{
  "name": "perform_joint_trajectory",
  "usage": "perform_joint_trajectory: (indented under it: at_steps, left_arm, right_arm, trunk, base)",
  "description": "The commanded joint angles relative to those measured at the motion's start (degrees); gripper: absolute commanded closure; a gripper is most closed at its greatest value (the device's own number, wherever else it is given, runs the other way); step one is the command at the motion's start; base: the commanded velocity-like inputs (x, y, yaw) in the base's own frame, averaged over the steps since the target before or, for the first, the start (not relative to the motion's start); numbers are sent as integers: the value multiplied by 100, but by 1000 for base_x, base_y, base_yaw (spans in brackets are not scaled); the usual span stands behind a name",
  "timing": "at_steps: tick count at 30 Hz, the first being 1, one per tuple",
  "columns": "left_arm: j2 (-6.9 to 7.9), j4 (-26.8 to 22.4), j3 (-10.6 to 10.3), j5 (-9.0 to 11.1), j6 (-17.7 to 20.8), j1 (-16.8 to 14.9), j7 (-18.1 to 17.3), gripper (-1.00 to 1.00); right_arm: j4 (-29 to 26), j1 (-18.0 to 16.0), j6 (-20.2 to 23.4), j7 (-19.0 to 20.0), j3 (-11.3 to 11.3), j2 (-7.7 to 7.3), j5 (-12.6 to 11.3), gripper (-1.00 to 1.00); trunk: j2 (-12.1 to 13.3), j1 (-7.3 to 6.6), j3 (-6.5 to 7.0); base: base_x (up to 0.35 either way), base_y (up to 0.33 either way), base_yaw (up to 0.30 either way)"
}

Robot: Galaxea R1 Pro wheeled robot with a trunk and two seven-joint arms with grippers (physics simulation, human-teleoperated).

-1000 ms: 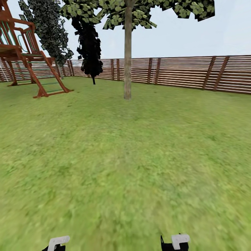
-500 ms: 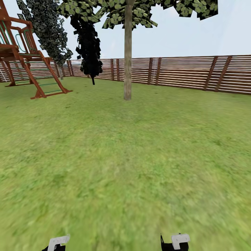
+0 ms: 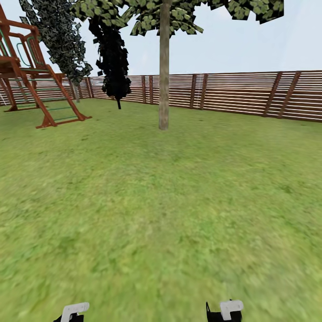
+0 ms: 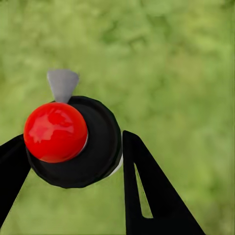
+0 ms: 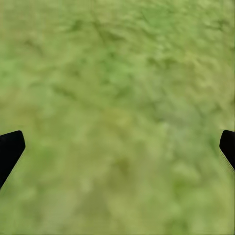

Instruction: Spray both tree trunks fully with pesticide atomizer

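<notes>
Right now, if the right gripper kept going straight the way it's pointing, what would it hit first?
Probably just the lawn. The right gripper has its fingers spread wide over bare grass, nothing between them; how far down the ground lies is unclear.

Tree trunk [image 3: 164, 67] is standing at twelve o'clock on the lawn [image 3: 179, 201], fence [image 3: 232, 94] running behind it, play tower [image 3: 31, 76] sitting at ten o'clock, cypress-like trees [image 3: 112, 53] lining up between them.
</notes>
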Motion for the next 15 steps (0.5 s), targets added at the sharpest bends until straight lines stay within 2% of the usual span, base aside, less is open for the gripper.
perform_joint_trajectory:
  at_steps: [1, 15]
  left_arm:
    - [0, 5, 45, -61, -24, -5, -5, 100]
    - [1, 13, 48, -61, -24, -5, -5, 100]
  right_arm:
    - [5, -4, 0, -60, 20, 1, 48, -100]
    - [5, -4, 0, -61, 20, 1, 48, -100]
  trunk:
    - [-2, 3, -5]
    - [-2, 3, -5]
  base:
    - [339, 0, 0]
    - [339, 0, 0]
